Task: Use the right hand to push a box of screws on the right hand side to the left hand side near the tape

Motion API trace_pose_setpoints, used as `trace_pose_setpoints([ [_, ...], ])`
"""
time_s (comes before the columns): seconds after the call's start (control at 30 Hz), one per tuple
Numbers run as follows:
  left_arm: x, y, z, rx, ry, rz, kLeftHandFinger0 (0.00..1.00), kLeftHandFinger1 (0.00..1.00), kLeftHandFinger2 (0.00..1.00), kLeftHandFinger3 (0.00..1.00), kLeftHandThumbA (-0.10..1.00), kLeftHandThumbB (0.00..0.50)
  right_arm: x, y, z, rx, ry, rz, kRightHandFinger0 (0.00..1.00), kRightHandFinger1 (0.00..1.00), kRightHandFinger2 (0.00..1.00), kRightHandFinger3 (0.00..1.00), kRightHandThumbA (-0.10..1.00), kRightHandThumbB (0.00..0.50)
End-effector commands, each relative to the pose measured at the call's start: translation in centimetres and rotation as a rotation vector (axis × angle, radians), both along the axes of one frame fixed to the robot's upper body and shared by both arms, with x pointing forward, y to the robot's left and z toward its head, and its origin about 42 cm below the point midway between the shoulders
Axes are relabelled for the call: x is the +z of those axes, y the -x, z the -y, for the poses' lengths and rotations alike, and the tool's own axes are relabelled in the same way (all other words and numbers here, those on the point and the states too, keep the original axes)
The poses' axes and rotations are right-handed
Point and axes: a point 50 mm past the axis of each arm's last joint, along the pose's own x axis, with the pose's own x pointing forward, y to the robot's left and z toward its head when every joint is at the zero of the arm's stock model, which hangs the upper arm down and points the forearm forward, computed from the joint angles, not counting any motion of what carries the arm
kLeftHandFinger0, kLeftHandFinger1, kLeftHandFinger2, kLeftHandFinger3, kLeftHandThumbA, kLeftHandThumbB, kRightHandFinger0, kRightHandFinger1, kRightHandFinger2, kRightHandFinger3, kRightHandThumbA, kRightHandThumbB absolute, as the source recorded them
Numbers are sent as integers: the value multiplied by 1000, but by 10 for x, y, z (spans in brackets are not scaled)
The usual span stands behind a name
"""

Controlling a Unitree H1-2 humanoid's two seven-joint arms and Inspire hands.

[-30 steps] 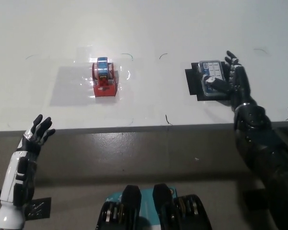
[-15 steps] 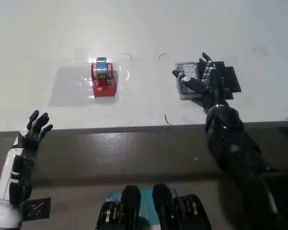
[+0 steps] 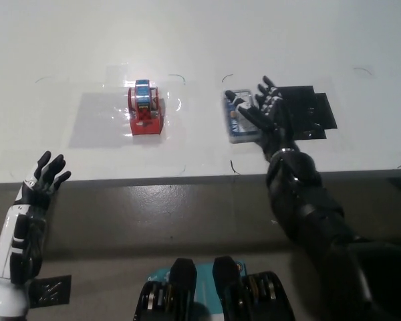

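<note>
Head view shows us mid-push: our right hand is on edge against the right side of the box of screws, holding nothing, with the box under its thumb and just to its left. One tape sits further left on the white bench, well apart. Next we judge the hand must keep sliding the box leftward. One black mat lies to the right. Our left hand rests open, raised beside the bench edge.
</note>
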Motion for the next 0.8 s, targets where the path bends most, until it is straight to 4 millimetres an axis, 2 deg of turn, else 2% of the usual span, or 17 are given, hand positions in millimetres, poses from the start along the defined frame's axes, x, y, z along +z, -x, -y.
trace_pose_setpoints([
  [0.0, 18, -2, -3, 0, -25, 60, 1000, 1000, 1000, 1000, 1000, 144, 41, -10, -32, 65, -132, 92, 1000, 1000, 1000, 1000, 1000, 328],
  [0.1, 18, -3, -4, -3, -25, 63, 1000, 1000, 1000, 1000, 1000, 150, 42, -9, -39, 66, -195, 75, 1000, 1000, 1000, 1000, 1000, 333],
  [0.17, 19, -3, -4, -5, -24, 65, 1000, 1000, 1000, 1000, 1000, 158, 44, -7, -48, 61, -262, 58, 1000, 1000, 1000, 1000, 1000, 312],
  [0.27, 19, -3, -4, -4, -21, 71, 1000, 1000, 1000, 1000, 1000, 149, 44, -5, -57, 65, -271, 48, 1000, 1000, 1000, 1000, 1000, 312],
  [0.37, 21, -4, -4, -8, -16, 76, 1000, 1000, 1000, 1000, 1000, 159, 46, -2, -71, 80, -308, 23, 1000, 1000, 1000, 1000, 1000, 285],
  [0.43, 23, -4, -4, -11, -9, 80, 1000, 1000, 1000, 1000, 1000, 162, 46, 1, -78, 63, -397, -6, 1000, 1000, 1000, 1000, 1000, 262],
  [0.53, 24, -5, -4, -18, -8, 88, 1000, 1000, 1000, 1000, 1000, 162, 46, 2, -85, 75, -450, -56, 1000, 1000, 1000, 1000, 1000, 300],
  [0.77, 28, -7, -4, -15, -12, 102, 1000, 1000, 1000, 1000, 1000, 167, 57, 3, -102, 43, -545, -82, 1000, 1000, 1000, 1000, 1000, 270],
])
